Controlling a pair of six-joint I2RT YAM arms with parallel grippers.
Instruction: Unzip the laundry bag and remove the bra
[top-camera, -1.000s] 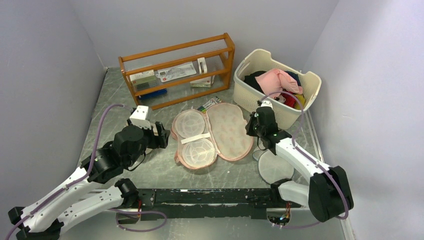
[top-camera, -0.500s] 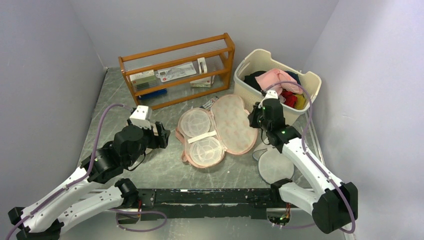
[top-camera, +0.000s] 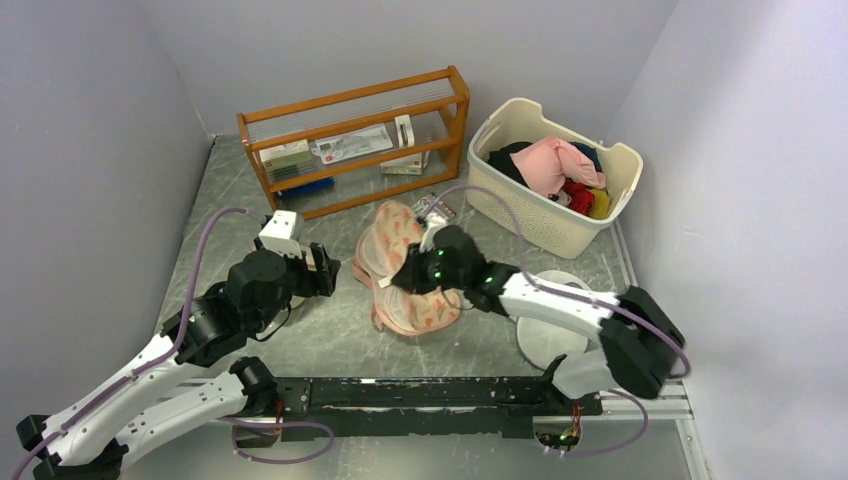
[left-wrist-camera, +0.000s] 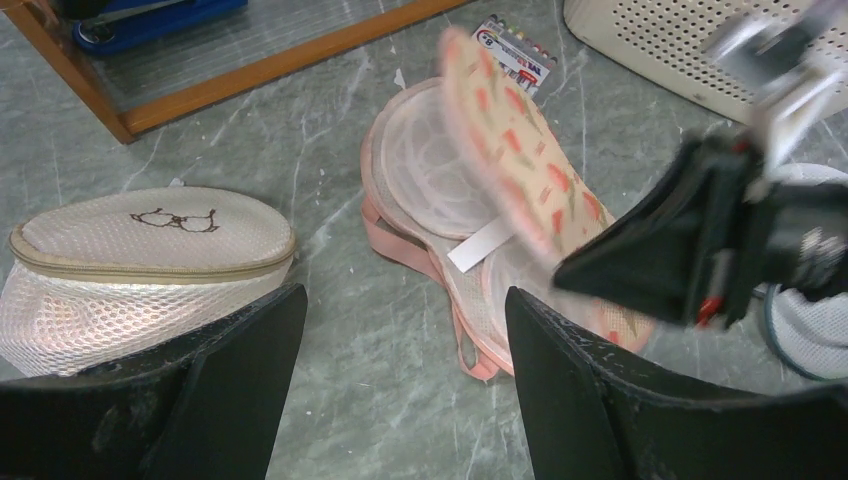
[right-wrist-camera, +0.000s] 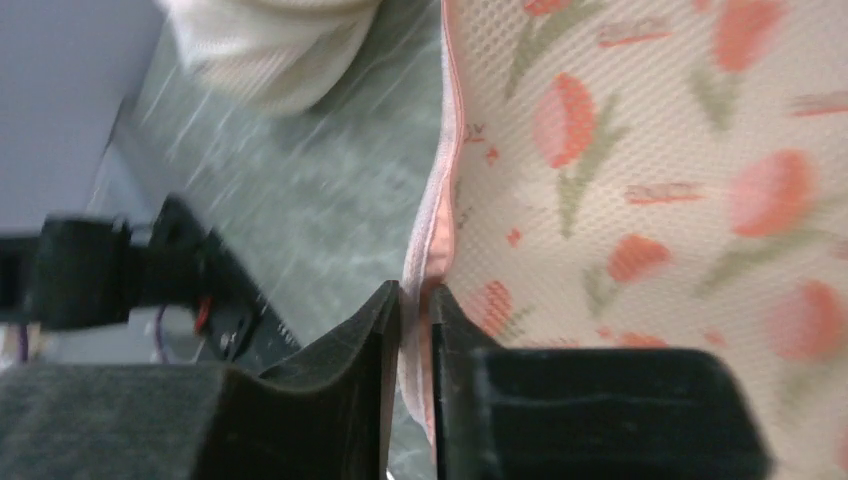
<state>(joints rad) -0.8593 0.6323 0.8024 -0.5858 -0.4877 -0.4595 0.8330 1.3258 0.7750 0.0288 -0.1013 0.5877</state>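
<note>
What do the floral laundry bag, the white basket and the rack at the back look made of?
The laundry bag: fabric, likely a padded mesh knit; a fine dotted weave shows under the flower print, matte, with a pink bound edge. The basket: probably moulded plastic, cream, with rows of small holes in its wall. The rack: looks like varnished wood, orange-brown with a slight sheen.

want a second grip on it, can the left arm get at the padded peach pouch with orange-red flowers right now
Probably yes. The left gripper is open and faces the peach flowered pouch with nothing between them; the right gripper pinches only its raised lid edge, leaving the near side free.
</note>
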